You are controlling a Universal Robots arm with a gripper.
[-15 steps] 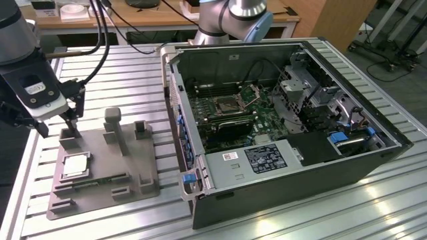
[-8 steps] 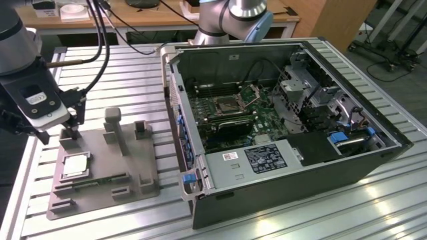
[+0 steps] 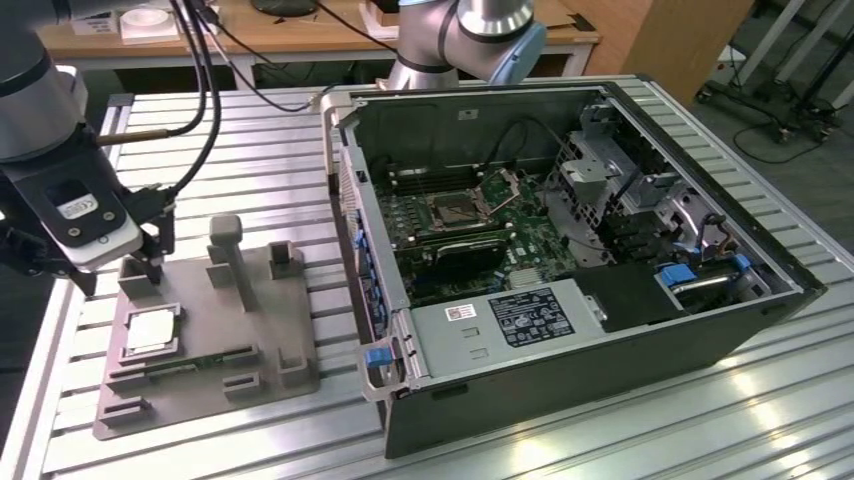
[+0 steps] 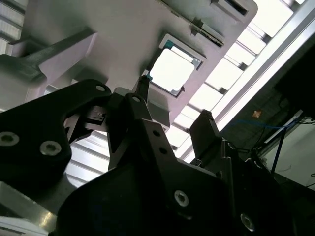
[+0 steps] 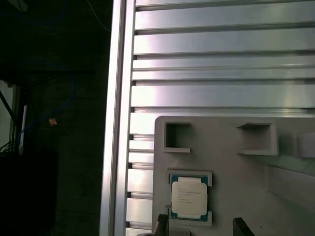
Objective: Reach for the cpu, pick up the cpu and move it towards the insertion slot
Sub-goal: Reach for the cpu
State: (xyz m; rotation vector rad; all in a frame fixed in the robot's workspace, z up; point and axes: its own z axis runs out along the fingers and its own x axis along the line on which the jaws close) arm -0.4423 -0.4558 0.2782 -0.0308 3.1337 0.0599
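Observation:
The cpu (image 3: 150, 330), a flat square chip with a silvery top, lies in a recess of the grey plastic fixture (image 3: 260, 335) at the exterior view's left. My gripper (image 3: 147, 255) hangs just above the fixture's far end, a short way from the cpu, open with nothing between its fingers. In both wrist views the cpu (image 4: 172, 71) (image 5: 189, 196) lies just beyond the two black fingertips (image 4: 142, 91) (image 5: 241, 227). The insertion slot (image 3: 454, 210), a dark square socket with its metal plate hinged up, sits on the green board inside the open computer case.
Upright posts (image 3: 227, 250) rise from the fixture close to my gripper. A thin green memory stick (image 3: 200, 360) lies in the fixture below the cpu. The case wall (image 3: 354, 230) stands between fixture and socket. A second arm's base (image 3: 467, 40) is behind the case. The table edge (image 5: 118, 123) is near.

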